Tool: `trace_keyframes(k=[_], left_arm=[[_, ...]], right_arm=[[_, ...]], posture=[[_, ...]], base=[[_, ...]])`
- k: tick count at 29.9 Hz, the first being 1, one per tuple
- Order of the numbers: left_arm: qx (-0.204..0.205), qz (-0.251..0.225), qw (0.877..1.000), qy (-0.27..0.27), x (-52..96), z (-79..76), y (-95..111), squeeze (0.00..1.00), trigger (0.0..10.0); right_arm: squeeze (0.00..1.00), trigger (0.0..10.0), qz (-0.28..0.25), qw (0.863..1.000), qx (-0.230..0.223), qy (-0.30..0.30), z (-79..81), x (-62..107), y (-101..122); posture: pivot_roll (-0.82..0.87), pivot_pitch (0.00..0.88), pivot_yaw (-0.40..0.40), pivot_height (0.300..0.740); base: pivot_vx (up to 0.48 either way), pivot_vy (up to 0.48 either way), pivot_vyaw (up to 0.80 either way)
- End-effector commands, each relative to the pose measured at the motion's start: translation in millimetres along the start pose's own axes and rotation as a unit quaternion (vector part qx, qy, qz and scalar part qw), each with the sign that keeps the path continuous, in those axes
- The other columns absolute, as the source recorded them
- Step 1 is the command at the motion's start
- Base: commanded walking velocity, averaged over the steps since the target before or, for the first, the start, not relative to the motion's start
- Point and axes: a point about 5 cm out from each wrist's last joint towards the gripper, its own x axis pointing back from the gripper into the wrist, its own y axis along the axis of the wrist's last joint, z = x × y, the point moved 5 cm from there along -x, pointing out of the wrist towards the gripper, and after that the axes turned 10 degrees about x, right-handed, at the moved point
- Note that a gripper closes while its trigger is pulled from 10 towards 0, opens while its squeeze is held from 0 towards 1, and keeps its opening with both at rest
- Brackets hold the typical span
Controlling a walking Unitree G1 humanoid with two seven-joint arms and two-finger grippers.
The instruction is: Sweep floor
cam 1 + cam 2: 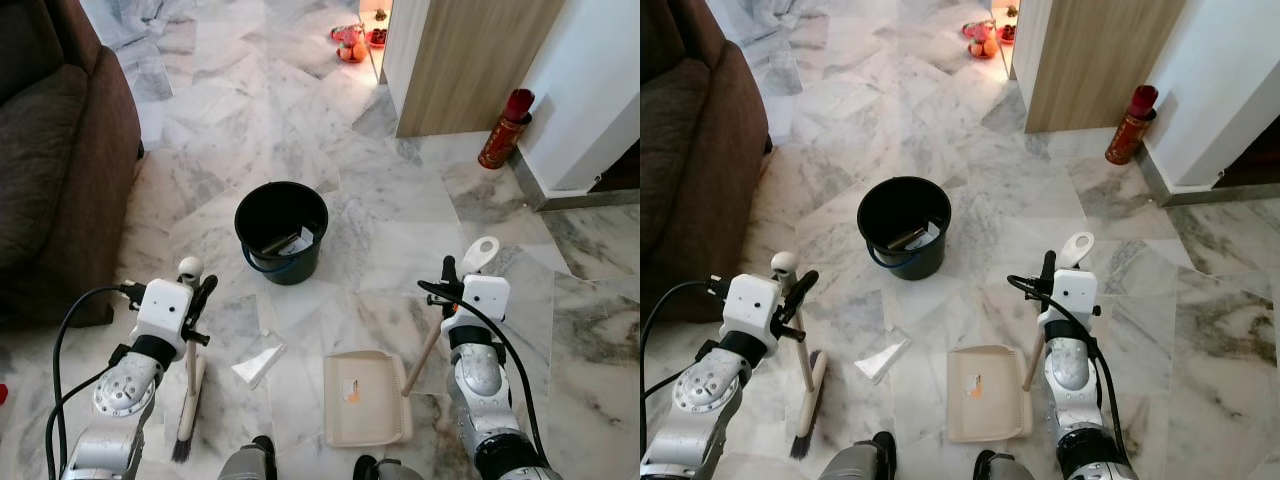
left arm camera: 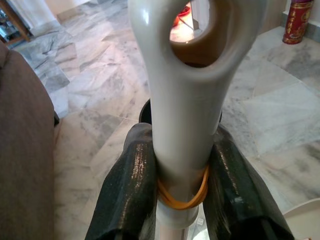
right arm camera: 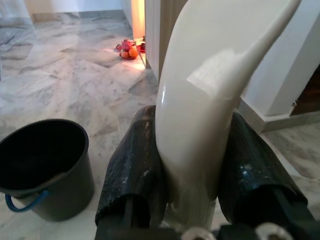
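My left gripper is shut on the cream handle of a broom, whose dark bristles rest on the marble floor by my left foot. In the left wrist view the broom handle stands clamped between both black fingers. My right gripper is shut on the handle of a cream dustpan that lies flat on the floor in front of me. The dustpan handle sits squeezed between the fingers in the right wrist view. A clear plastic wrapper lies between broom and dustpan.
A black bucket with scraps inside stands just ahead. A brown sofa runs along the left. A wooden panel, a red cylinder and a white wall stand at the right rear. Red and orange items lie far back.
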Motion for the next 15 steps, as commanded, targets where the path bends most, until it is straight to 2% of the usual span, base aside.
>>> trace_keyframes(k=[1, 2, 6, 15], left_arm=[[-0.009, -0.010, 1.000, 0.008, 1.5, 6.8, 8, 0.00, 10.0], [-0.009, -0.012, 1.000, 0.009, 1.1, 7.4, 10, 0.00, 10.0], [-0.011, -0.014, 1.000, 0.011, 1.2, 9.2, 13, 0.00, 10.0], [-0.013, -0.023, 1.000, 0.012, 1.2, 9.9, 20, 0.00, 10.0]], right_arm=[[0.00, 10.0, 0.017, 0.999, -0.027, 0.000, 4.1, 1.5, -6], [0.00, 10.0, 0.001, 0.999, -0.042, -0.005, 3.5, -5.3, 4], [0.00, 10.0, -0.026, 0.998, -0.053, -0.001, 6.0, -14.3, 20], [0.00, 10.0, -0.006, 0.998, -0.054, 0.007, 10.5, -6.0, 6]], posture=[[0.21, 0.337, 0.036, 0.740], [0.21, 0.334, 0.036, 0.740], [0.21, 0.330, 0.036, 0.740], [0.23, 0.332, 0.044, 0.740]], base=[[0.000, 0.000, 0.00], [0.000, 0.000, 0.00], [0.000, 0.000, 0.00], [0.000, 0.000, 0.00]])
